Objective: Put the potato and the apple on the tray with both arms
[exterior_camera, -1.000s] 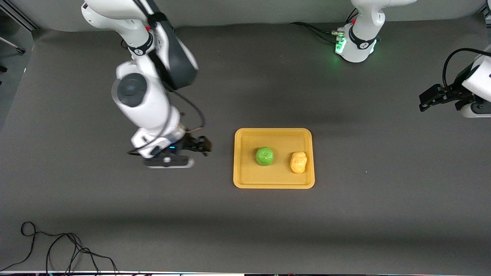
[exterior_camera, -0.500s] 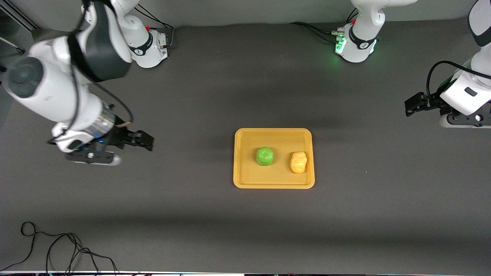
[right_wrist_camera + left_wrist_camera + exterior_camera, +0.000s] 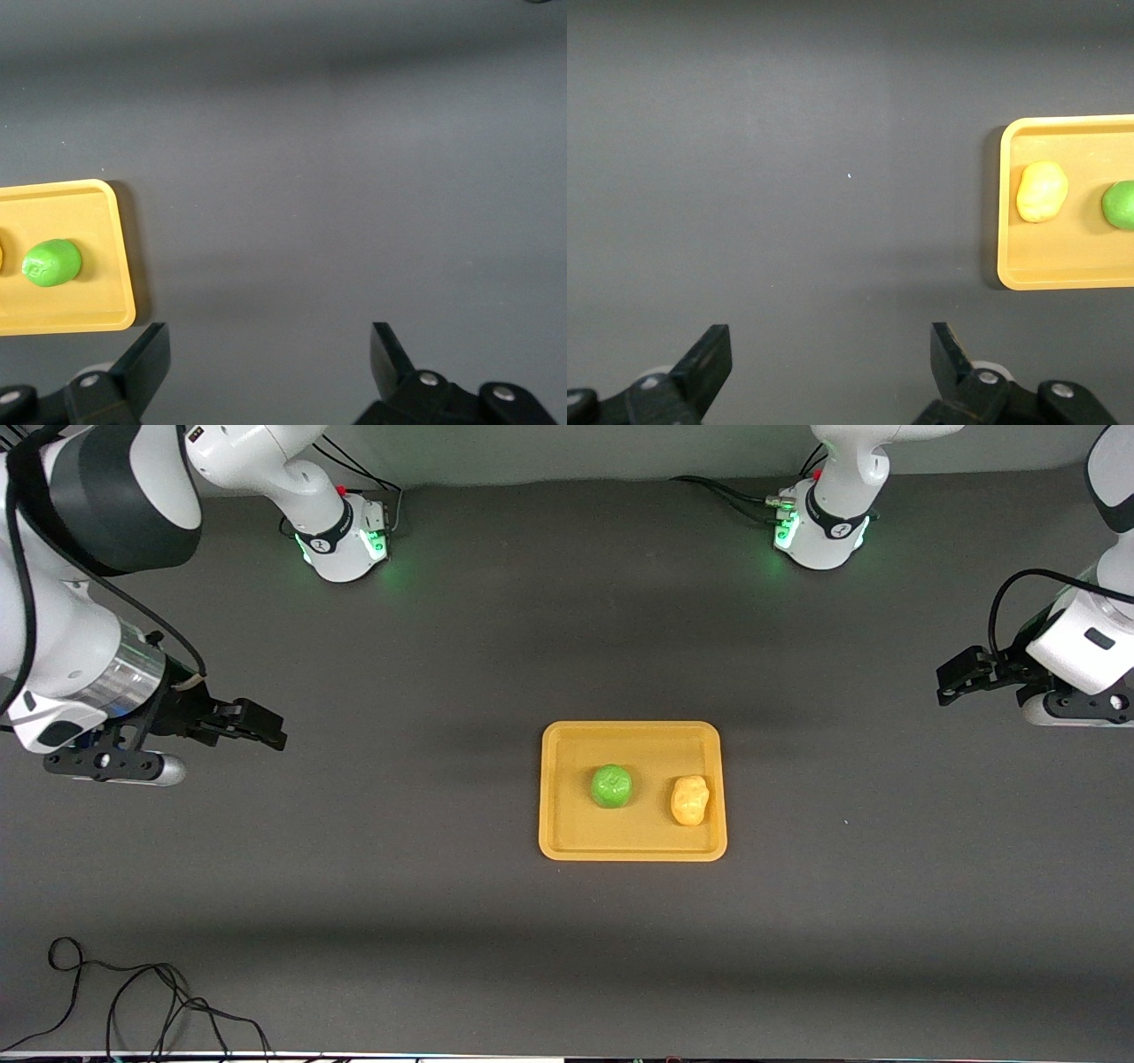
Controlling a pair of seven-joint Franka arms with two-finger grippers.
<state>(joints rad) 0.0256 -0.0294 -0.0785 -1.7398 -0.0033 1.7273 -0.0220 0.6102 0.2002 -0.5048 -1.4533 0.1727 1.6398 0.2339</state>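
The yellow-orange tray (image 3: 567,841) lies in the middle of the table. The green apple (image 3: 611,786) and the yellow potato (image 3: 689,799) both rest on it, apart from each other, the potato toward the left arm's end. My right gripper (image 3: 266,731) is open and empty over bare table at the right arm's end. My left gripper (image 3: 952,682) is open and empty over bare table at the left arm's end. The left wrist view shows the tray (image 3: 1010,221), the potato (image 3: 1042,191) and the apple (image 3: 1121,204). The right wrist view shows the tray (image 3: 106,257) and the apple (image 3: 52,263).
A dark grey mat (image 3: 567,939) covers the table. A loose black cable (image 3: 133,1001) lies at the near edge toward the right arm's end. Both arm bases (image 3: 341,536) (image 3: 819,527) glow green at the robots' edge of the table.
My right arm has swung from beside the tray out to its own end of the table. My left gripper has shifted slightly and sits a little lower in the front view. Apple and potato have not moved.
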